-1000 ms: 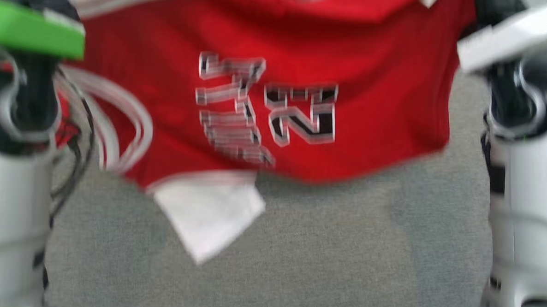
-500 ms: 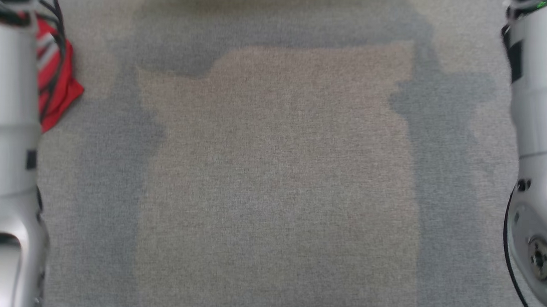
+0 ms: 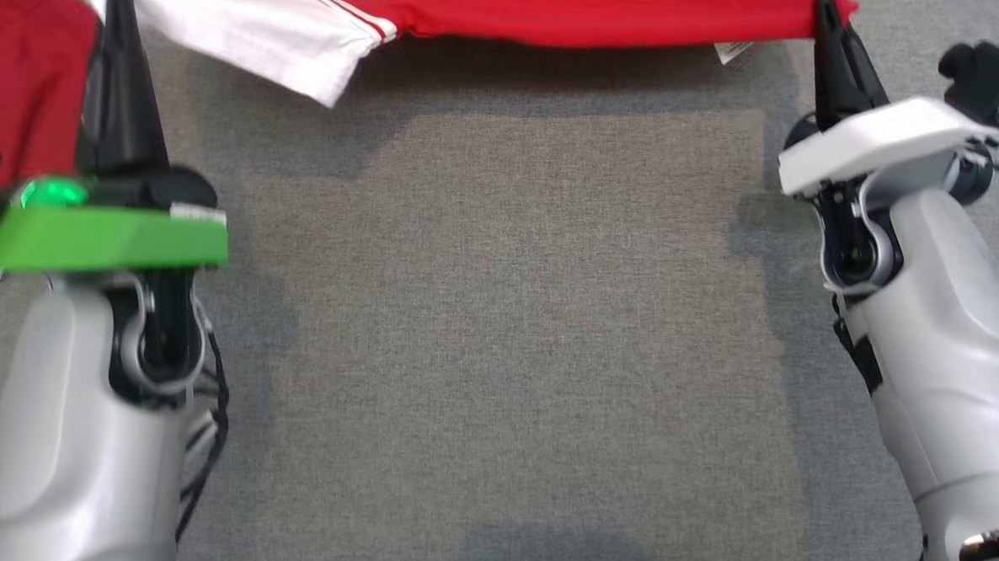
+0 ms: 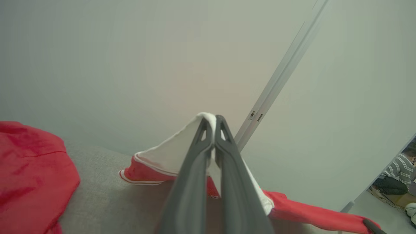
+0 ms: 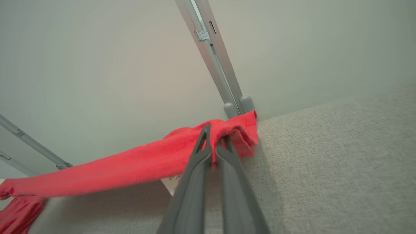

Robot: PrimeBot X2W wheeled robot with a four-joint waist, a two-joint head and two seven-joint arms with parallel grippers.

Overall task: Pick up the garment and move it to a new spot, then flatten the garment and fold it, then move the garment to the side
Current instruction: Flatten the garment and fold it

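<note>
head view first: the soft red knit garment with white sleeves [image 3: 562, 13] is strung in a taut band along the far edge of the grey fabric-covered desk [image 3: 506, 331]. a shadow lies under it, so it looks lifted clear of the surface. the left gripper [image 3: 120, 3] is at the far left corner and the right gripper [image 3: 825, 8] at the far right corner, one on each end.

over to the left wrist view: the left gripper [image 4: 214, 122] has its long dark fingers [image 4: 191, 169] pressed together with no gap, pinching the edge of a white sleeve [image 4: 169, 152]. the right wrist view matches it: the right gripper [image 5: 214, 136] is clamped tight on a bunched red corner, and the cloth sags away to the other arm.

this fabric reads as light, limp and a little stretchy. it droops wherever it is unsupported, as the loose sleeve flap [image 3: 249, 29] shows. seams, hems and corners look like the best places to take hold, and thin single layers may slip out.

a second red heap [image 3: 12, 57] sits at the desk's left edge, and it is separate from the held garment.
</note>
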